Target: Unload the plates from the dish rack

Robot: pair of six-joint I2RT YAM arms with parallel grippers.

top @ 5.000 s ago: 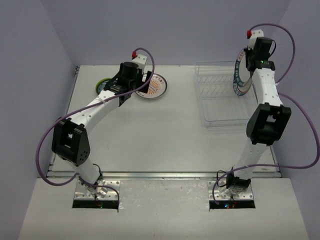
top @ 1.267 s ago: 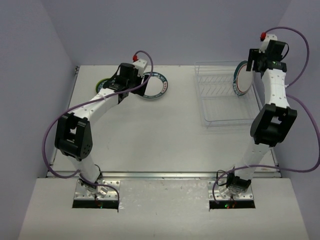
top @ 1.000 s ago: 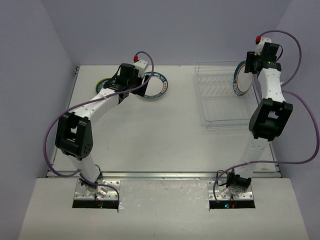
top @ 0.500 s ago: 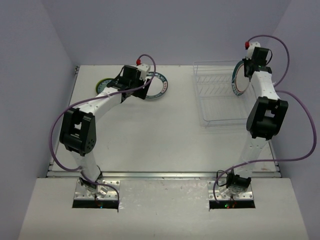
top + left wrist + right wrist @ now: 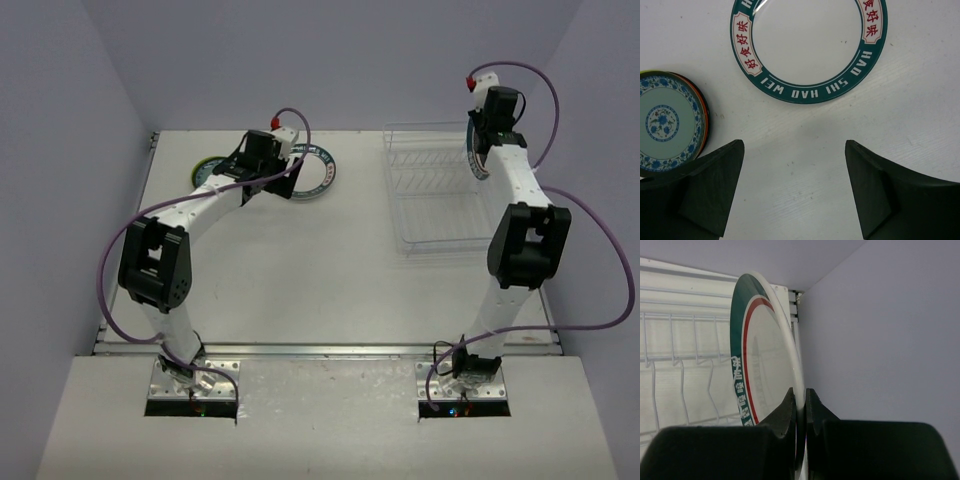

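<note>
the right gripper (image 5: 800, 402) pinches the rim of an upright green-rimmed plate (image 5: 765, 375) with the dish rack (image 5: 680, 365) just to its left, while the left gripper (image 5: 794, 150) hangs spread wide, a second green-rimmed plate (image 5: 807, 45) lying flat ahead of it and a stack of small plates (image 5: 670, 122) to its left.

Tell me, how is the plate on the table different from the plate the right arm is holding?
The table plate lies flat, face up; the held plate stands on edge. Nothing grips the table plate; the jaws of the right gripper pinch the held plate's rim. Both are white with green lettered rims.
</note>
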